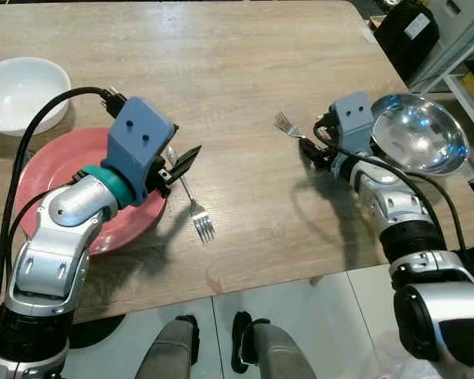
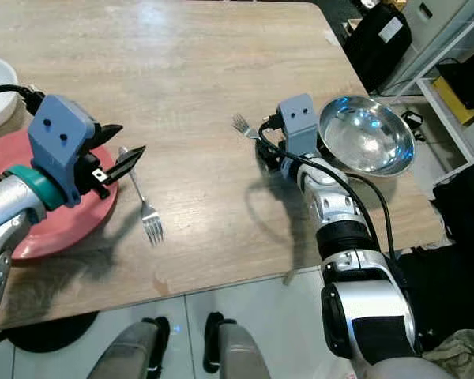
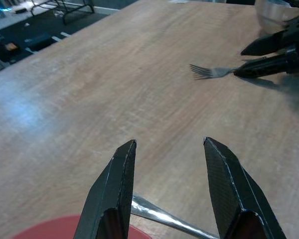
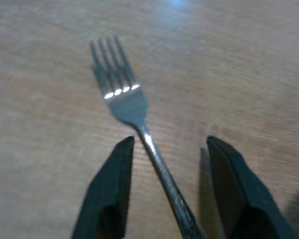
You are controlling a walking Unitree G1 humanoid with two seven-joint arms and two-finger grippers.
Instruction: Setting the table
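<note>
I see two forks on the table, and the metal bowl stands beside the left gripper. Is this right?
Not quite. The metal bowl stands beside the right gripper, as the left eye view shows. The two forks do lie on the table.

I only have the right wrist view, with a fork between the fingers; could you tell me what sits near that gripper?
Observer: A steel bowl stands close beside the right gripper, on its right.
Operator: Thank you. Is another fork out?
Observer: Yes, a second fork lies by the red plate, on the robot's left.
Operator: And the left gripper?
Observer: The left gripper is open above that fork's handle.
</note>
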